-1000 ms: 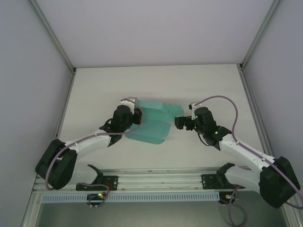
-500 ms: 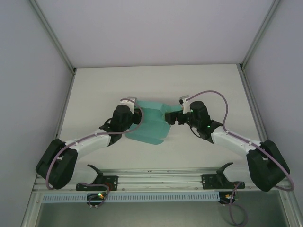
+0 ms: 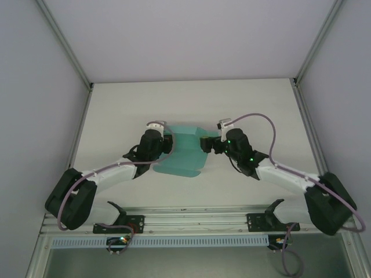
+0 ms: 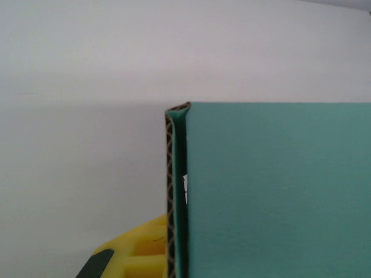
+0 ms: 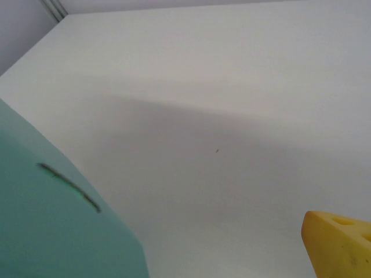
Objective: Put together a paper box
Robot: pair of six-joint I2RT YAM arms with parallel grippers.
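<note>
I read the paper box [image 3: 184,155] as partly folded, held up above mid-counter [image 3: 116,104] between the two arms. The left tool [image 3: 168,145] is clamped on the box's left wall; in the left wrist view its yellow pad [image 4: 136,260] bears against the folded card edge. The right tool [image 3: 206,143] sits at the box's right side with its jaws apart, and its right pad [image 5: 339,243] stands clear of the teal card.

Both arms are stretched forward and angled inward, wrists brought close together. The left gripper [image 3: 169,145] is seen clamped on the paper box [image 3: 184,156], one yellow finger [image 4: 136,258] pressed against its edge. The right gripper [image 3: 206,143] is held with jaws apart.
</note>
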